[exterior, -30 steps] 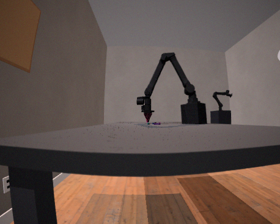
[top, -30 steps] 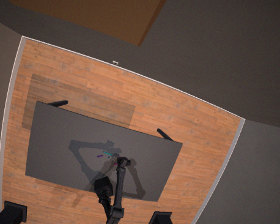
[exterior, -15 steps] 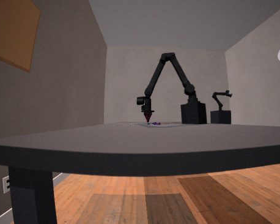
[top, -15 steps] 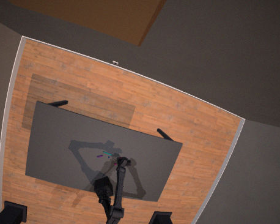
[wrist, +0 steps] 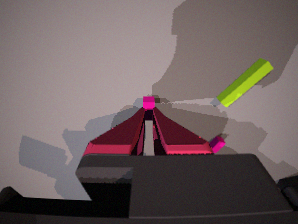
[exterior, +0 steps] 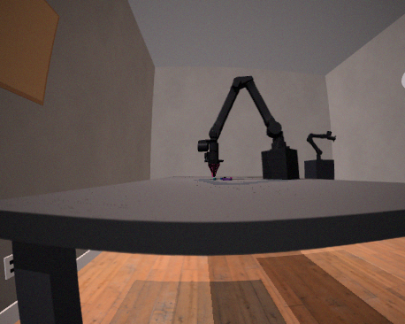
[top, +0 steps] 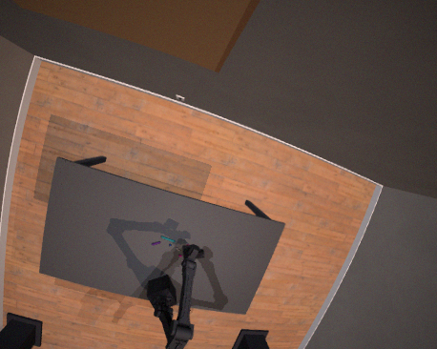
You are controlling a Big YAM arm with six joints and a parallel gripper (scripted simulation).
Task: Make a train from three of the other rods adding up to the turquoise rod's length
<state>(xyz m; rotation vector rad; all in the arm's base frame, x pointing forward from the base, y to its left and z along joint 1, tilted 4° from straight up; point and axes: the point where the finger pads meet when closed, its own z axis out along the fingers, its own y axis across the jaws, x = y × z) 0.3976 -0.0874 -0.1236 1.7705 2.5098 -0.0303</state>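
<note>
My gripper (exterior: 213, 175) (wrist: 148, 112) points down, its fingertips close above or at the table, shut on a small magenta rod (wrist: 149, 102). Its exact height is unclear. A second magenta rod (top: 180, 256) (wrist: 217, 144) lies to the right of the fingers in the wrist view. A lime rod (wrist: 245, 83) lies slanted farther right. A turquoise rod (top: 167, 238) (exterior: 214, 179), a purple rod (top: 156, 243) (exterior: 226, 179) and a small blue rod (top: 170, 245) lie apart, left of the gripper in the top view. A pale patch at the lime rod's lower end cannot be identified.
The rods lie on the dark table (top: 95, 200) (exterior: 164, 204). Arm shadows cross it around them. A black box-shaped base (top: 161, 290) (exterior: 279, 164) stands at the table's near edge in the top view. A second, smaller arm (exterior: 316, 146) stands in the background.
</note>
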